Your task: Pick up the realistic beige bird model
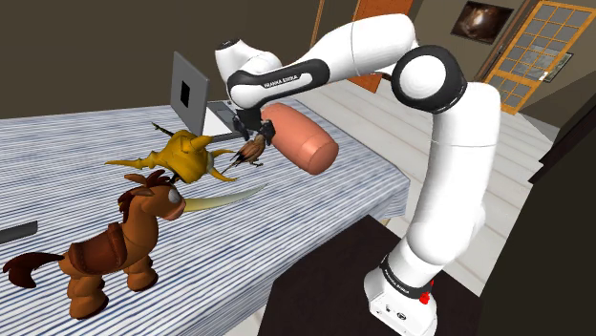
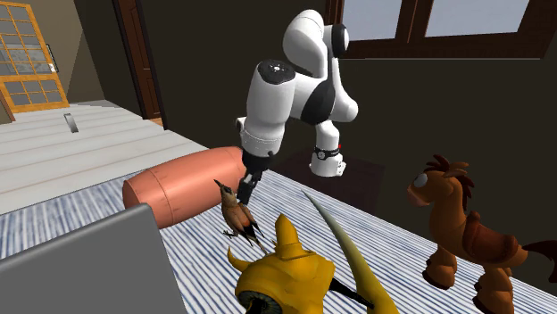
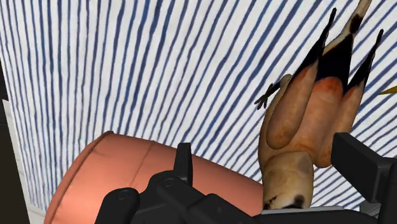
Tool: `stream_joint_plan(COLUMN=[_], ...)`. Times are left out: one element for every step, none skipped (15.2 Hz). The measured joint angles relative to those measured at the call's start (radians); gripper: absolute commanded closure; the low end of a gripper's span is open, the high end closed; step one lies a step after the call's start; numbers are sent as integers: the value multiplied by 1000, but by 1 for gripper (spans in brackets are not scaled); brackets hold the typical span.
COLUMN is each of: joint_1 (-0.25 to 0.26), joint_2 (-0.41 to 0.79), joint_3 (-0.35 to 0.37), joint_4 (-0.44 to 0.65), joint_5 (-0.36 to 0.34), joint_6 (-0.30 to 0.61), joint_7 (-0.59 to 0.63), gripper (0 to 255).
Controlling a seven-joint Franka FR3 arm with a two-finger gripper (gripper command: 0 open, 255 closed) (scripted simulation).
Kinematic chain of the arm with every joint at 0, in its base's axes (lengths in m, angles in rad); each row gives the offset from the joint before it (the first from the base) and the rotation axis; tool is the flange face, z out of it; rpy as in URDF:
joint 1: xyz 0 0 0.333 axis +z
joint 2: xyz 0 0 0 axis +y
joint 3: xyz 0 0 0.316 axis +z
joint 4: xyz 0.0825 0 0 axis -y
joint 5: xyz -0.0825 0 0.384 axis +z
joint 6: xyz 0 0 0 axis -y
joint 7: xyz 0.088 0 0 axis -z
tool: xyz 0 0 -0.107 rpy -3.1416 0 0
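A: Beige-bellied, rust-winged bird sits just beside the salmon bolster, head toward the gripper, tail pointing away. I cannot tell whether it rests on the striped cloth or hangs above it.

B: Fingers?

A: Standing apart. The bird is between them, against one finger, with a clear gap to the other. Nothing is clasped.

B: Step in hand, as I judge it: closing for the grasp. Next move: squeeze onto the body, then lift straight off the cloth, keeping clear of the bolster.

A: Count: one bird, one bolster. Past the bird from the bolster, one yellow horned figure. Farther still, one brown toy horse.
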Motion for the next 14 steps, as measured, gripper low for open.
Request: stream_joint_plan(joint_1=[15,23,31,38,42,45,46,47,47,48,48,48,48,48], joint_2=[56,91,136,162,176,189,193,201,205,214,219,223,226,227], joint_3=[-15,-29,-45,-54,-58,-61,-62,-64,-65,-67,-68,-69,-70,-70], joint_4=[67,107,163,193,204,213,207,208,202,204,193,190,190,191], joint_5=[-19,-31,-45,-52,-55,-59,-61,-64,-66,-69,-72,-74,-75,-75], joint_6=[-20,-33,-48,-56,-56,-54,-46,-40,-31,-24,-10,-5,-2,0], joint_7=[27,54,73,86,97,102,110,113,119,122,129,131,132,133], gripper=[0,0,0,0,0,0,0,0,0,0,0,0,255,255])
